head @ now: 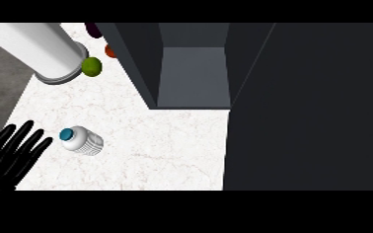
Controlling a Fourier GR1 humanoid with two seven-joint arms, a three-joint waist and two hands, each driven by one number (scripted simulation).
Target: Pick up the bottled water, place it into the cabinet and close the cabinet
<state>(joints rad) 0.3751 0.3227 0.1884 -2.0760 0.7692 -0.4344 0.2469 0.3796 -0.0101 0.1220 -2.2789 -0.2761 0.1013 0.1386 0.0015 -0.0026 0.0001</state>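
head view, from where i stand: cabinet (193, 79) gapes open, ready for loading; left hand (20, 150) rests spread, holding nothing, just beside the upright bottled water (82, 141) on the counter (160, 148), not yet gripped.

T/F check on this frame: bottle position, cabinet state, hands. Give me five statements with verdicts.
1. The bottled water stands on the counter. True.
2. The cabinet is closed. False: its door is open and the inside shows.
3. The left robot hand holds the bottle. False: its fingers are straight, beside the bottle.
4. A green fruit lies next to a white cylinder. True.
5. The bottle's cap is red. False: it is blue.
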